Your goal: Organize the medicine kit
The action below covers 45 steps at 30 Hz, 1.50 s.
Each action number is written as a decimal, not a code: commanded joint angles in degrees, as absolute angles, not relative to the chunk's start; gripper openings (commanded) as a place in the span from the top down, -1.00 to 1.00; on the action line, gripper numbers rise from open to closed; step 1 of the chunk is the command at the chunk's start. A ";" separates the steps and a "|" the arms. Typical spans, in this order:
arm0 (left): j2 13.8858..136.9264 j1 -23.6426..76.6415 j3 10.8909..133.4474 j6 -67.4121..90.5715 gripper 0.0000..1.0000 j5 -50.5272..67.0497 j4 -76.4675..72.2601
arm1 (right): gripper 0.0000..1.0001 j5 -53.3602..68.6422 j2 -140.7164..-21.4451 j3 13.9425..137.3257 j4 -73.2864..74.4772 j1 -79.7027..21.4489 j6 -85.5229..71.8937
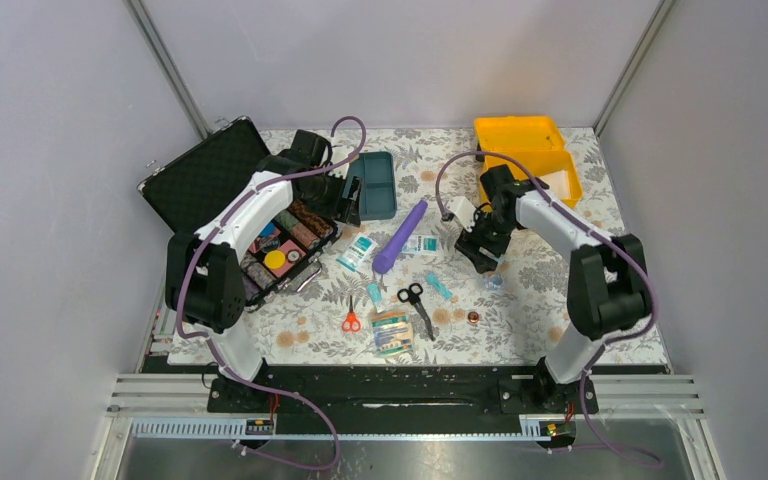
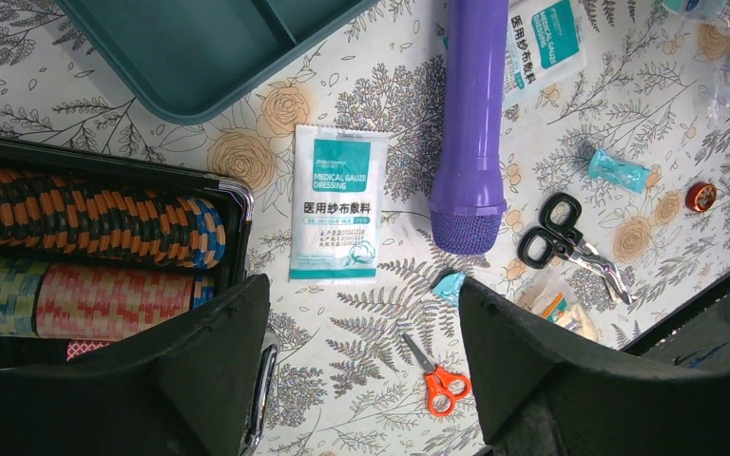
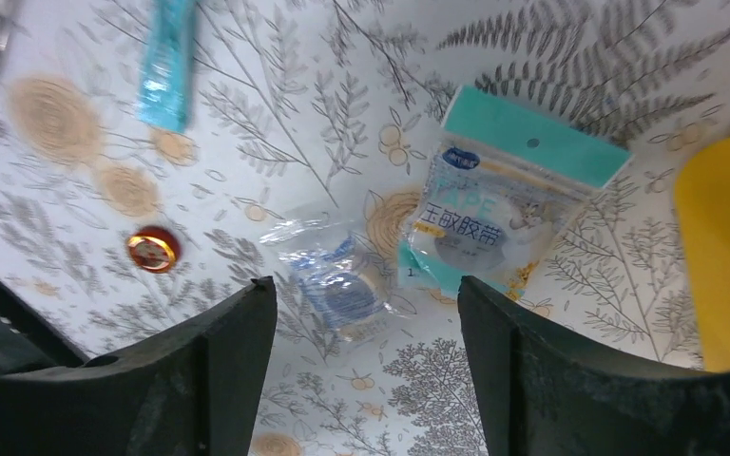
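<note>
Hovering over wrapped roll (image 3: pixel 337 283), R claw (image 3: pixel 363 296) spread, tipped down.

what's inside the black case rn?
Colourful patterned rolls packed side by side in the black case, plus a yellow round item. The left arm hides part of the interior.

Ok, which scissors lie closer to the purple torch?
The black-handled pair, beside the purple torch's wide head; the small orange-handled pair lies further off.
</note>
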State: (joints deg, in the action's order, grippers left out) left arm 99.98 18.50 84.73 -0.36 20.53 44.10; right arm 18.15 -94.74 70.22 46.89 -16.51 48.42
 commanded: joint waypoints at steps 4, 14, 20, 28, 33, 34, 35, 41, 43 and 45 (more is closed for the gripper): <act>98.38 18.69 85.27 -0.49 -0.45 20.27 43.33 | -0.52 5.68 -102.21 72.79 45.76 -16.89 52.56; 98.44 18.71 84.99 -0.81 -0.45 19.82 42.92 | -0.20 1.61 -108.10 73.92 43.09 -16.96 55.76; 99.38 18.65 85.09 -0.29 -0.46 20.27 42.91 | 0.50 2.15 -107.55 73.31 42.74 -17.18 55.09; 100.16 18.72 85.78 -0.18 -0.46 20.55 43.02 | 1.00 12.99 -94.67 77.21 50.67 -17.39 52.08; 101.21 18.72 86.44 -0.18 -0.46 20.78 42.92 | 1.00 18.83 -88.25 86.13 55.23 -17.31 46.03; 101.43 18.72 86.90 -0.18 -0.46 20.77 42.89 | 1.00 18.65 -87.99 87.68 55.70 -17.24 45.00; 101.69 18.71 87.16 -0.18 -0.46 20.88 42.89 | 1.00 18.12 -87.88 89.18 55.72 -17.18 44.38; 102.26 18.71 88.57 -0.18 -0.46 21.40 43.06 | 1.00 15.49 -91.13 98.49 53.03 -14.50 41.34; 101.94 18.72 88.22 -0.18 -0.46 21.32 43.11 | 1.00 13.89 -93.41 101.71 51.37 -12.48 41.14; 101.43 18.70 87.64 -0.18 -0.46 21.28 43.14 | 1.00 12.55 -96.00 104.66 50.10 -10.50 41.85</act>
